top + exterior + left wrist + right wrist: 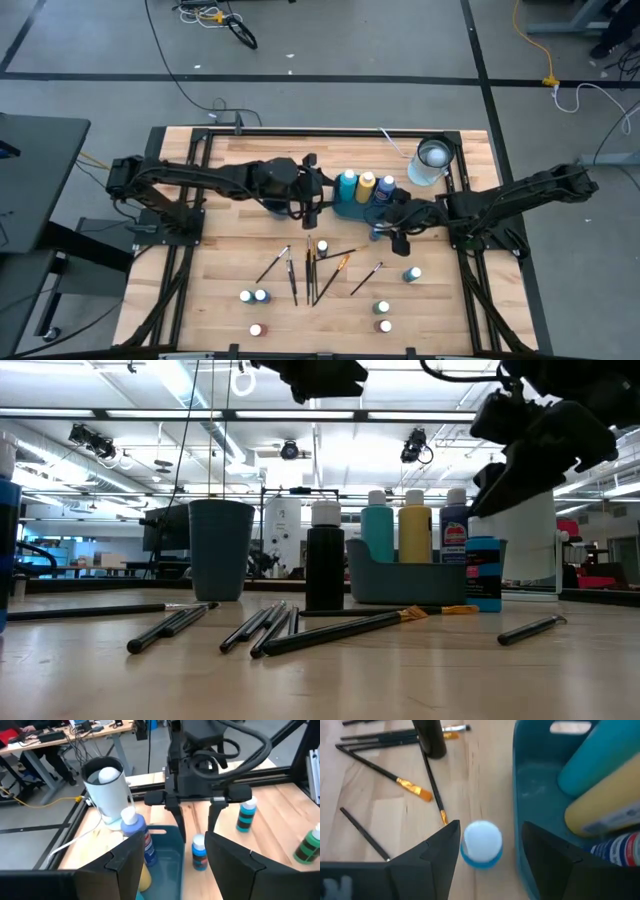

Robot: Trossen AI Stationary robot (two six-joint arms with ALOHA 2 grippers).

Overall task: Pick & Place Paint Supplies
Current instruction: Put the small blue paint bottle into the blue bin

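The right tool, fingers apart, straddles a small blue bottle standing beside the teal caddy, positioned for grasping. The left tool, likewise apart and empty, hovers above the caddy.

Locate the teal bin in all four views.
High view: teal bin sits mid-table.
Low view: bin right of centre, behind the brushes.
Left wrist view: bin beside the white cup.
Right wrist view: bin next to the small blue bottle.
Shared landmark: the yellow bottle standing inside it.
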